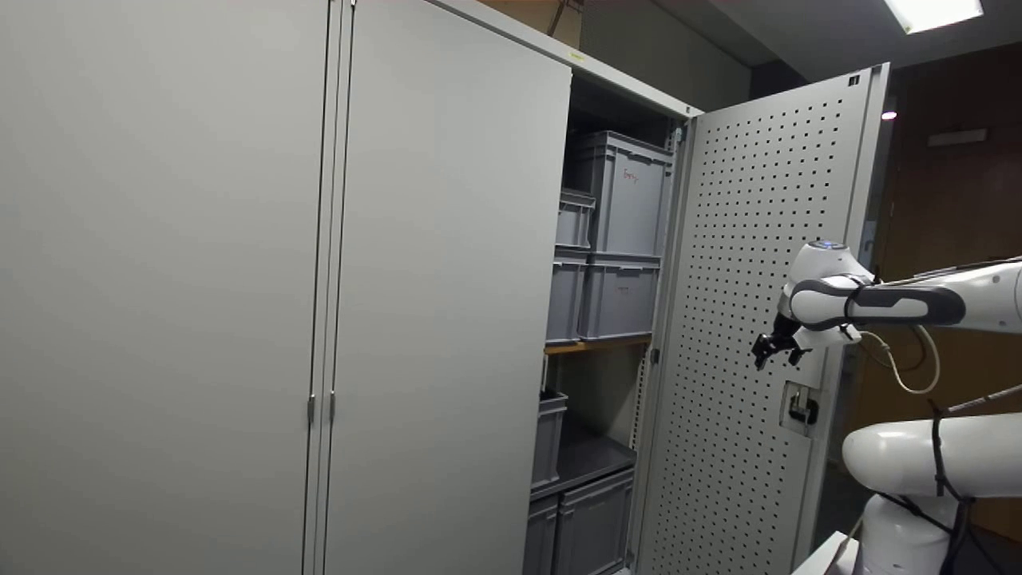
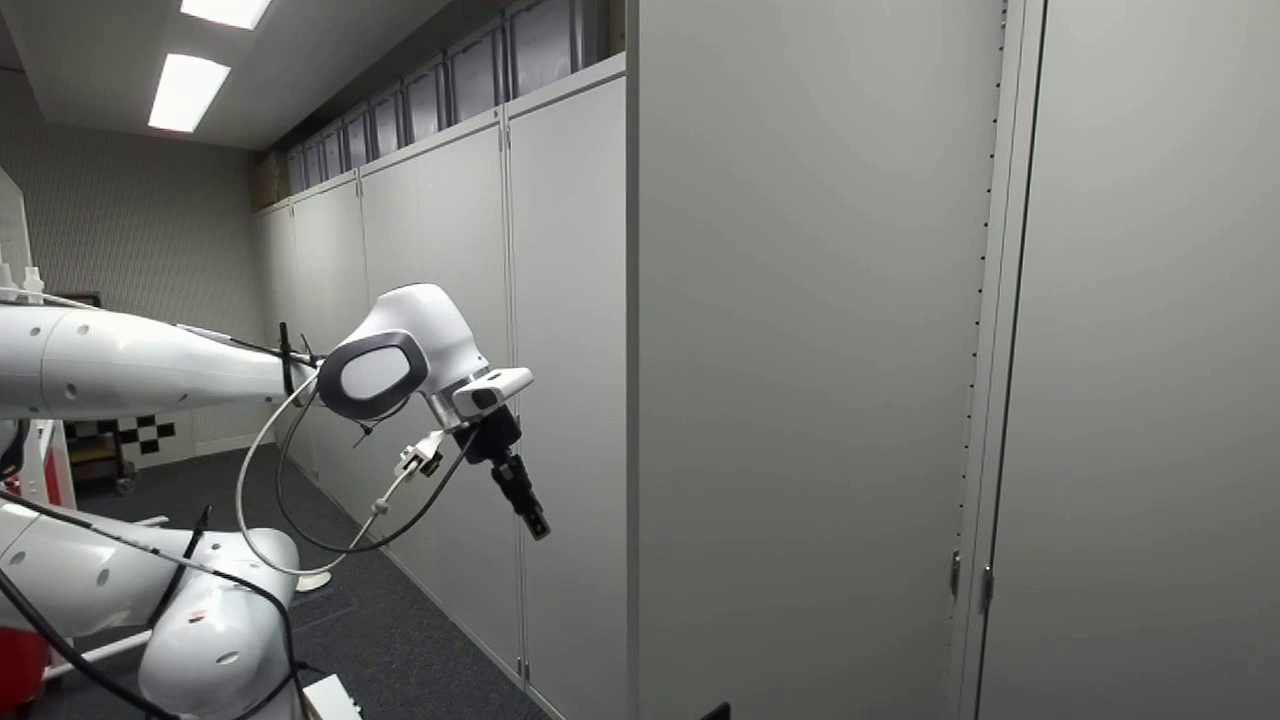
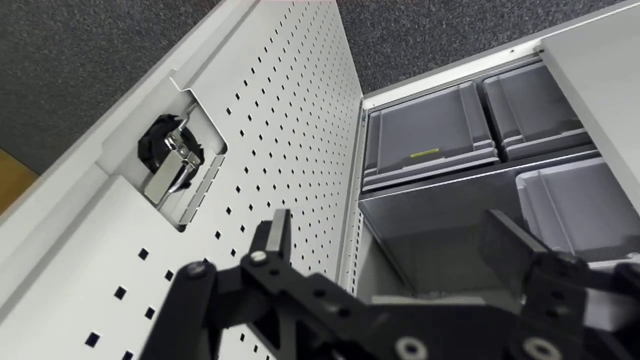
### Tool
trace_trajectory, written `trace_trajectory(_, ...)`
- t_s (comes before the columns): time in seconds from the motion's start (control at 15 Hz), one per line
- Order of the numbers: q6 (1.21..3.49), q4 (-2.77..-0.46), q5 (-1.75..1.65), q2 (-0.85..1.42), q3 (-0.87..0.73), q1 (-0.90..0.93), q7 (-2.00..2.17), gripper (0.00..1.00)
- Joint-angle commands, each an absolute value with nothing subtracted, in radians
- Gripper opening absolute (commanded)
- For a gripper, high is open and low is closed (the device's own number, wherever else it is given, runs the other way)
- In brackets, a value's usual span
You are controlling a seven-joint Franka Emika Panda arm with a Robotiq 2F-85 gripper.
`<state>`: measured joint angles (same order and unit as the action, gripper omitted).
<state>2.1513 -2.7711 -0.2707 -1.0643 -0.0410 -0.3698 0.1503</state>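
Facing the shelves, two tall plain grey doors [image 1: 455,279] stand side by side at the left, with small metal fittings [image 1: 332,406] at their seam. To their right the cabinet's interior shows. On the upper shelf [image 1: 599,346], which has an orange-brown front edge, a small grey bin [image 1: 573,224] sits on a larger bin [image 1: 564,299]; just right of that stack, a tall grey bin [image 1: 639,212] with red handwriting stands on another bin [image 1: 621,299]. On the dark shelf [image 1: 595,455] underneath, an open-topped bin [image 1: 548,443] stands at the left, and two lower bins [image 1: 595,523] sit below it.

Next comes the perforated cabinet door [image 1: 734,319], standing open at the right side of the cabinet. In a recess near its free edge sits a metal latch [image 3: 175,152] on a round black mount.

The black fingers [image 3: 280,232] hang near the door's inner face, apart from it, slightly above and left of the latch in an exterior view. They are spread wide and hold nothing.

At the far right the white Panda arm [image 1: 910,303] reaches in. In an exterior view, a row of closed cabinets [image 2: 430,250] recedes beyond the arm, topped by grey crates [image 2: 475,75], along dark carpet [image 2: 400,620].
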Motion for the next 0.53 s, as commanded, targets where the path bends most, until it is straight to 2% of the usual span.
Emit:
trace_trajectory(0.0, 2.169, -2.778, -0.312, -1.092, -0.051, -0.41, 0.185, 1.0)
trace_trajectory(0.47, 2.172, -2.778, -0.345, -1.114, -0.084, -0.475, 0.194, 1.0)
